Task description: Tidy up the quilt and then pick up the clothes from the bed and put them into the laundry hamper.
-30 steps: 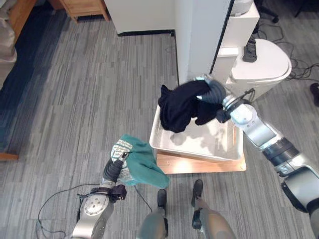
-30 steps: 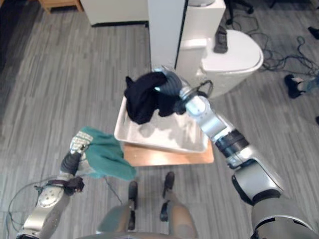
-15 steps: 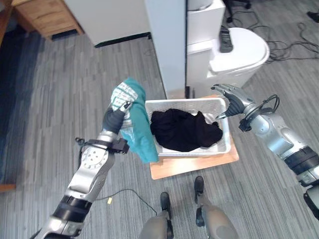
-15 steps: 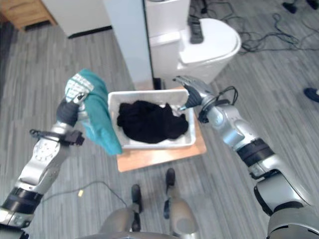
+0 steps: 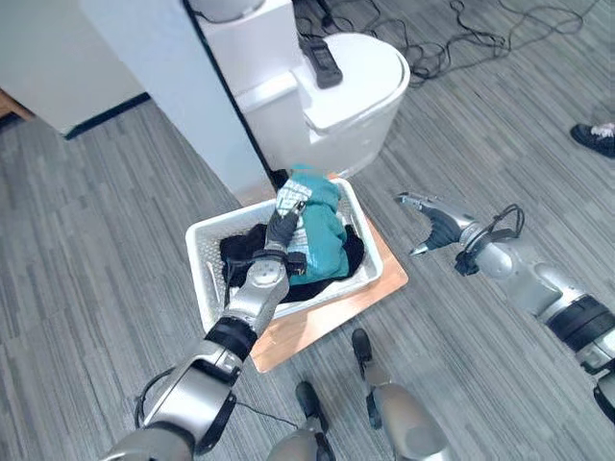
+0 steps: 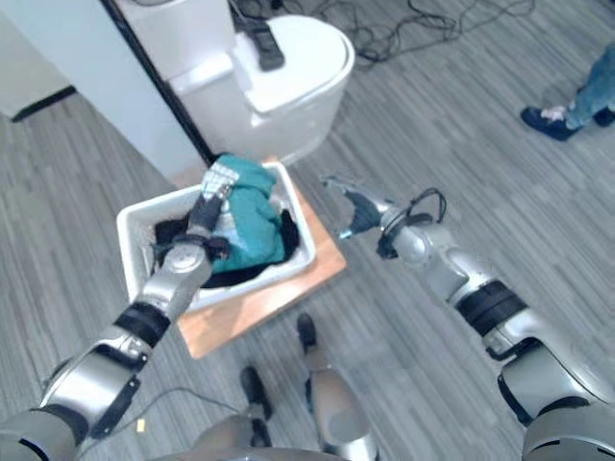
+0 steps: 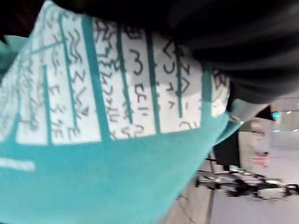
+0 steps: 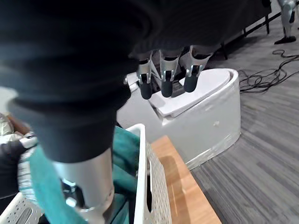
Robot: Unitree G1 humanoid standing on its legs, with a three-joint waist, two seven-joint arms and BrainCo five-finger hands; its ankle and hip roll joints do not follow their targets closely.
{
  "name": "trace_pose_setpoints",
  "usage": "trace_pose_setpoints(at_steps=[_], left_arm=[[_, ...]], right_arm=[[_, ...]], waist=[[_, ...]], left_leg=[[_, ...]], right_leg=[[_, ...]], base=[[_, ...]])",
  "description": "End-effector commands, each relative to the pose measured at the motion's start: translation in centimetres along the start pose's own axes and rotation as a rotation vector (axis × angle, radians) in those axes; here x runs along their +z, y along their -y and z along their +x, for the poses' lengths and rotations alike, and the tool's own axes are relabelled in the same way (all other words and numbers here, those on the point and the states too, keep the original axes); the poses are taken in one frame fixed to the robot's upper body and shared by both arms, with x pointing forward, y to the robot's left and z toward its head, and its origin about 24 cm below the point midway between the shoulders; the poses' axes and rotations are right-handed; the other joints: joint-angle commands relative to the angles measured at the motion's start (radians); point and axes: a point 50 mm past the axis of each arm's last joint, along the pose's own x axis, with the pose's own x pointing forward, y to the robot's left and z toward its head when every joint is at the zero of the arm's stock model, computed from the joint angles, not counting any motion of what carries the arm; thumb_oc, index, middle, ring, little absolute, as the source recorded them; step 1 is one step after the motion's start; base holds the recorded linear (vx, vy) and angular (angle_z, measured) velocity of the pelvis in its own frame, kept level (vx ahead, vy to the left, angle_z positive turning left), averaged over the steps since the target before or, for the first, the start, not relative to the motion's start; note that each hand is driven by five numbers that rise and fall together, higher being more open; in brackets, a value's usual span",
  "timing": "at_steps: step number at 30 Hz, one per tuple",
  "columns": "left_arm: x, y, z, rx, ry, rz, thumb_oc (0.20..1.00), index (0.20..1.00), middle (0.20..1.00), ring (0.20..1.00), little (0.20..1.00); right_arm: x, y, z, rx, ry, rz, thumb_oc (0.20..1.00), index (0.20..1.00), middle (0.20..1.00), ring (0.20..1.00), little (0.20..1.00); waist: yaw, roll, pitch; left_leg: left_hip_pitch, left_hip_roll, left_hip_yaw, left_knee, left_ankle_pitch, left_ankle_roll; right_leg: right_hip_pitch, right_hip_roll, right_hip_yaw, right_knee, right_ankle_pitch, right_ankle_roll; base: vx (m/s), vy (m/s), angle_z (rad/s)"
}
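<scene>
The laundry hamper (image 5: 206,279) looks like white plastic with perforated walls and a smooth rim. It sits on a board (image 5: 384,274) of pale, matt wood. The teal garment (image 5: 322,226) is soft matt cloth with a white printed panel; under it lies black clothing (image 5: 240,259), also matt cloth. The floor (image 5: 96,269) is grey, streaked carpet tiling with a dull finish. The white toilet (image 5: 351,86) behind has a smooth, slightly glossy plastic shell.

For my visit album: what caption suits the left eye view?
Left hand lowers teal shirt onto black garment in white hamper.
</scene>
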Motion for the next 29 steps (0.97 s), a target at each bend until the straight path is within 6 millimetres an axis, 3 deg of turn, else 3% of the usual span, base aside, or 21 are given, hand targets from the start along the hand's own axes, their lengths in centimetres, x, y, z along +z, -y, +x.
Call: trace_pose_setpoints(at_steps=[1,3,5,8,9,10,13,15,16,17,18,19,20,21,22,23,24,25,29], left_arm=[[1.1,-1.6,0.9,0.015,-0.027,0.139,1.0,1.0,1.0,1.0,1.0],[-1.0,-2.2,0.4,0.064,-0.101,0.101,1.0,1.0,1.0,1.0,1.0],[-1.3,-2.5,0.2,0.092,-0.098,0.049,1.0,1.0,1.0,1.0,1.0],[-0.6,-3.5,-0.5,0.158,-0.017,-0.057,1.0,1.0,1.0,1.0,1.0],[0.3,-5.2,-1.5,0.211,0.073,-0.081,1.0,1.0,1.0,1.0,1.0],[0.3,-5.2,-1.6,0.211,0.073,-0.08,1.0,1.0,1.0,1.0,1.0],[2.4,-7.1,-3.3,0.215,0.215,-0.097,1.0,1.0,1.0,1.0,1.0],[1.0,-9.4,-6.0,0.3,0.258,-0.33,1.0,1.0,1.0,1.0,1.0],[1.0,-9.4,-6.0,0.3,0.258,-0.33,1.0,1.0,1.0,1.0,1.0],[-4.1,-10.9,-9.4,0.429,0.134,-0.496,1.0,1.0,1.0,1.0,1.0],[-8.8,-11.7,-12.0,0.532,-0.025,-0.55,1.0,1.0,1.0,1.0,1.0],[-11.1,-12.0,-13.3,0.585,-0.118,-0.551,1.0,1.0,1.0,1.0,1.0],[-15.1,-12.1,-15.4,0.662,-0.302,-0.546,1.0,1.0,1.0,1.0,1.0],[-19.9,-11.9,-19.0,0.746,-0.548,-0.565,1.0,1.0,1.0,1.0,1.0],[-19.9,-11.9,-19.0,0.746,-0.546,-0.565,1.0,1.0,1.0,1.0,1.0],[-21.4,-11.6,-20.5,0.768,-0.636,-0.566,1.0,1.0,1.0,1.0,1.0],[-24.1,-10.3,-23.9,0.753,-0.841,-0.521,1.0,1.0,1.0,1.0,1.0],[-24.0,-10.3,-23.9,0.753,-0.841,-0.521,1.0,1.0,1.0,1.0,1.0],[-26.4,-8.0,-28.2,0.677,-1.085,-0.414,1.0,1.0,1.0,1.0,1.0]], right_arm=[[0.6,1.8,1.0,-0.116,0.045,0.023,1.0,1.0,1.0,1.0,1.0],[0.0,0.7,0.7,-0.113,0.015,0.042,1.0,1.0,1.0,1.0,1.0],[-0.2,0.1,0.4,-0.106,0.007,0.054,1.0,1.0,1.0,1.0,1.0],[-1.7,-2.2,-1.1,-0.07,-0.062,0.092,1.0,1.0,1.0,1.0,1.0],[-3.1,-3.9,-2.6,-0.046,-0.136,0.118,1.0,1.0,1.0,1.0,1.0],[-3.1,-3.9,-2.6,-0.046,-0.136,0.119,1.0,1.0,1.0,1.0,1.0],[-5.6,-6.6,-5.1,-0.014,-0.294,0.181,1.0,1.0,1.0,1.0,1.0],[-8.9,-10.5,-8.4,-0.085,-0.61,0.409,1.0,1.0,1.0,1.0,1.0],[-8.9,-10.5,-8.4,-0.085,-0.61,0.409,1.0,1.0,1.0,1.0,1.0],[-10.4,-14.4,-11.4,-0.121,-0.885,0.592,1.0,1.0,1.0,1.0,1.0],[-10.3,-17.1,-13.1,-0.101,-1.011,0.723,1.0,1.0,1.0,1.0,1.0],[-10.1,-17.8,-13.4,-0.095,-1.037,0.782,1.0,1.0,1.0,1.0,1.0],[-9.8,-18.6,-13.7,-0.079,-1.055,0.841,1.0,1.0,1.0,1.0,1.0],[-9.1,-20.1,-14.0,-0.023,-1.073,0.92,1.0,1.0,1.0,1.0,1.0],[-9.1,-20.0,-14.0,-0.024,-1.072,0.921,1.0,1.0,1.0,1.0,1.0],[-8.9,-20.8,-14.5,0.001,-1.097,0.945,1.0,1.0,1.0,1.0,1.0],[-8.1,-22.7,-15.6,0.029,-1.173,1.048,1.0,1.0,1.0,1.0,1.0],[-8.0,-22.8,-15.6,0.029,-1.173,1.048,1.0,1.0,1.0,1.0,1.0],[-6.0,-25.8,-17.2,0.162,-1.258,1.091,1.0,1.0,1.0,1.0,1.0]], waist=[[0.012,-0.005,-0.009],[0.02,-0.007,-0.003],[0.022,-0.01,-0.001],[0.039,-0.01,-0.001],[0.054,-0.008,-0.001],[0.054,-0.009,-0.003],[0.074,-0.003,-0.011],[0.095,0.006,-0.02],[0.095,0.006,-0.021],[0.117,0.014,-0.034],[0.128,0.015,-0.043],[0.132,0.014,-0.048],[0.135,0.014,-0.052],[0.139,0.011,-0.064],[0.138,0.01,-0.065],[0.14,0.009,-0.073],[0.141,0.003,-0.09],[0.142,0.003,-0.09],[0.152,-0.008,-0.121]], left_leg=[[0.0,0.099,-0.066,-0.001,-0.018,-0.07],[0.007,0.102,-0.074,-0.001,-0.013,-0.071],[0.015,0.103,-0.077,-0.001,-0.012,-0.072],[0.034,0.103,-0.091,-0.001,-0.016,-0.071],[0.054,0.104,-0.103,-0.001,-0.021,-0.071],[0.051,0.103,-0.103,-0.001,-0.019,-0.071],[0.068,0.1,-0.12,-0.001,-0.024,-0.07],[0.087,0.096,-0.14,-0.001,-0.03,-0.067],[0.086,0.095,-0.14,-0.001,-0.03,-0.067],[0.105,0.094,-0.157,-0.001,-0.036,-0.062],[0.118,0.093,-0.163,-0.001,-0.041,-0.058],[0.126,0.092,-0.164,-0.001,-0.043,-0.057],[0.136,0.091,-0.164,-0.001,-0.048,-0.055],[0.145,0.092,-0.163,-0.001,-0.052,-0.054],[0.142,0.091,-0.163,-0.001,-0.05,-0.054],[0.144,0.092,-0.162,-0.001,-0.051,-0.054],[0.155,0.094,-0.161,-0.001,-0.054,-0.053],[0.155,0.094,-0.16,-0.001,-0.055,-0.053],[0.166,0.094,-0.16,-0.001,-0.059,-0.05]], right_leg=[[0.06,-0.093,-0.021,-0.005,-0.185,0.113],[0.074,-0.096,-0.028,-0.005,-0.192,0.11],[0.083,-0.096,-0.032,-0.005,-0.196,0.108],[0.116,-0.1,-0.046,-0.005,-0.204,0.103],[0.148,-0.105,-0.061,-0.004,-0.212,0.102],[0.145,-0.105,-0.061,-0.005,-0.21,0.101],[0.178,-0.114,-0.084,-0.001,-0.218,0.098],[0.216,-0.122,-0.106,0.004,-0.229,0.095],[0.215,-0.122,-0.106,0.004,-0.229,0.095],[0.247,-0.124,-0.119,0.005,-0.242,0.091],[0.269,-0.126,-0.124,0.003,-0.247,0.09],[0.278,-0.127,-0.126,0.003,-0.249,0.09],[0.286,-0.128,-0.124,0.003,-0.252,0.091],[0.298,-0.13,-0.122,0.001,-0.254,0.092],[0.295,-0.13,-0.121,0.001,-0.252,0.092],[0.297,-0.131,-0.121,0.0,-0.253,0.092],[0.309,-0.133,-0.119,-0.002,-0.254,0.093],[0.309,-0.133,-0.119,-0.002,-0.254,0.093],[0.322,-0.136,-0.125,-0.005,-0.253,0.095]], base=[[0.0,-0.029,-0.13],[0.01,-0.016,0.01],[0.01,0.001,0.11],[0.05,0.008,0.14],[0.04,-0.007,0.25],[0.05,-0.005,0.28],[0.03,0.012,0.38],[0.02,0.018,0.52],[0.04,0.033,0.48],[0.05,0.045,0.31],[0.06,0.059,0.09],[0.03,0.058,0.02],[0.03,0.071,0.1],[0.01,0.056,0.1],[0.01,0.042,0.05],[0.04,0.035,-0.03],[0.04,0.036,0.05],[0.04,0.04,0.04],[0.02,0.028,-0.01]])
